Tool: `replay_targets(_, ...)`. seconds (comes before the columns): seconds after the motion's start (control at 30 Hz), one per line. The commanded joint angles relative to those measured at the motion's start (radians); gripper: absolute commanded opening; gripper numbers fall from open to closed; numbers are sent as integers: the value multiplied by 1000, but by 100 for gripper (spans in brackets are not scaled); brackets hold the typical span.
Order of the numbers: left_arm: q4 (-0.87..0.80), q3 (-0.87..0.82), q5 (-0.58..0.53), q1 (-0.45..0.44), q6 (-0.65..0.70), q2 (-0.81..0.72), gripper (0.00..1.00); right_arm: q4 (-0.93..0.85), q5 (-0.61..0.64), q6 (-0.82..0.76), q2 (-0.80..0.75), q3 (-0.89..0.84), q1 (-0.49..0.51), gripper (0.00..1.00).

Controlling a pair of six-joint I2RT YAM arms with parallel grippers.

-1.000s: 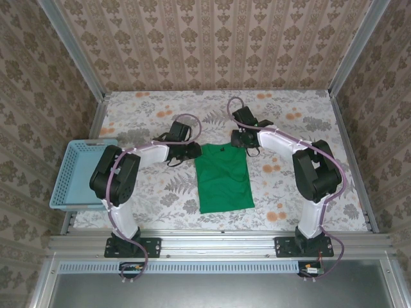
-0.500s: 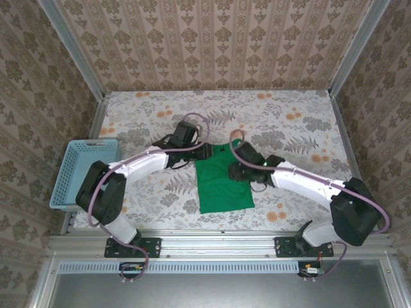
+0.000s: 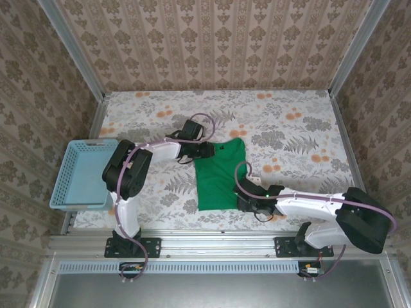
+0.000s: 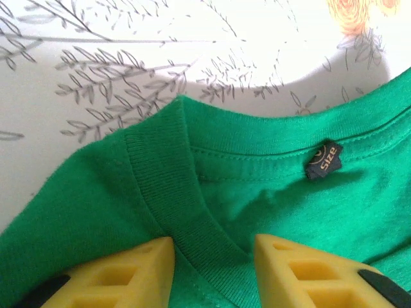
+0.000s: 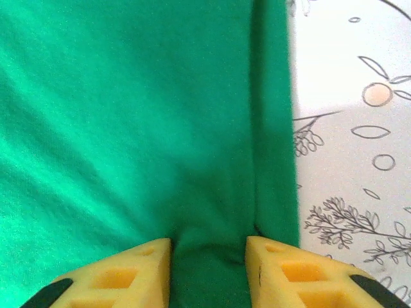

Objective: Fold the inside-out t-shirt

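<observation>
The green t-shirt [image 3: 221, 176] lies flat mid-table as a narrow upright rectangle, its collar at the far end. My left gripper [image 3: 207, 151] sits at its far left corner. In the left wrist view this left gripper [image 4: 215, 253] is open, its yellow fingers [image 4: 135, 273] resting on either side of the ribbed collar [image 4: 167, 186], near a dark size tag [image 4: 323, 160]. My right gripper [image 3: 243, 196] is low at the shirt's near right edge. Up close, the right gripper [image 5: 209, 253] is open too, with a small pucker of the t-shirt [image 5: 128, 115] between its fingertips.
A light-blue plastic basket [image 3: 83, 173] stands at the table's left edge. The floral tablecloth [image 3: 302, 141] is bare to the right of the shirt and behind it. Patterned walls and metal rails [image 3: 218, 240] close in the table.
My right arm swept from the shirt's far right corner down along its right edge to the near right corner. The left gripper stayed at the collar while its arm shifted.
</observation>
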Motion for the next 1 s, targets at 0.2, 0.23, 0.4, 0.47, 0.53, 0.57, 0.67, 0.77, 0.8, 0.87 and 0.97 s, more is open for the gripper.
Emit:
replay_targets(0.2, -110, 53, -30, 16, 53, -49, 47, -123, 76, -18, -153, 66, -52, 34)
replay_targets(0.23, -132, 50, -37, 6, 60, -82, 50, -121, 62, -49, -163, 91, -85, 36)
replay_targets(0.4, -201, -48, -116, -43, 7, -279, 59, -43, -84, -197, -74, 241, -263, 39)
replay_targets(0.47, -176, -125, -133, -79, -27, -345, 58, -30, -109, -250, 23, 330, -303, 38)
replay_targets(0.53, -143, -205, -145, -123, -65, -402, 55, -26, -142, -287, 154, 432, -350, 36)
replay_targets(0.57, -112, -248, -145, -144, -88, -421, 53, -17, -169, -297, 205, 466, -370, 35)
replay_targets(0.67, -37, -352, -160, -214, -139, -468, 51, 9, -218, -333, 363, 585, -400, 34)
replay_targets(0.77, 7, -412, -213, -298, -188, -461, 50, -40, -214, -363, 514, 725, -415, 32)
replay_targets(0.8, 12, -421, -221, -324, -201, -441, 50, -54, -213, -362, 564, 765, -424, 30)
replay_targets(0.87, 32, -450, -227, -356, -223, -409, 50, -50, -205, -358, 638, 811, -445, 29)
replay_targets(0.97, 49, -486, -221, -390, -248, -367, 50, -58, -212, -374, 751, 903, -474, 28)
